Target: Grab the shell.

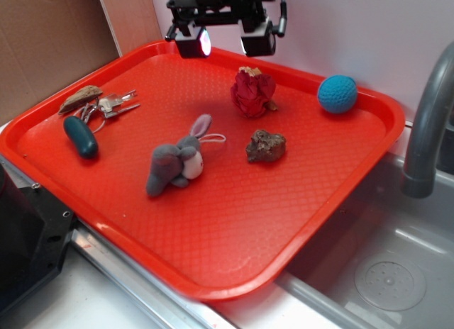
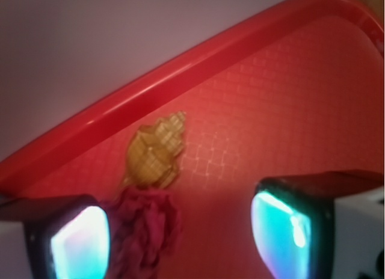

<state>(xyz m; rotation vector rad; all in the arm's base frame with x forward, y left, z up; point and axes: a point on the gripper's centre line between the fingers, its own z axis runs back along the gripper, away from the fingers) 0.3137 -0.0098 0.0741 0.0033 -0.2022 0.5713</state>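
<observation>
Tan ridged shell (image 2: 155, 153), diamond-textured red tray (image 1: 234, 222), blue ball (image 1: 338, 94).

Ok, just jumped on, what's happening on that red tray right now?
The gripper hangs open above the far edge of the tray, holding nothing. The shell lies by the far rim, just behind the crumpled red cloth, not yet touched. The other things on the tray, except the cloth, sit apart from it.

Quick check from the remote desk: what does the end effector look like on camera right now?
The end effector is black hardware with a dark cable on its right. Its two fingers are blocky, with dark housings and pale sides. Their pads glow: cyan in the wrist view, whitish-pink in the exterior view.
</observation>
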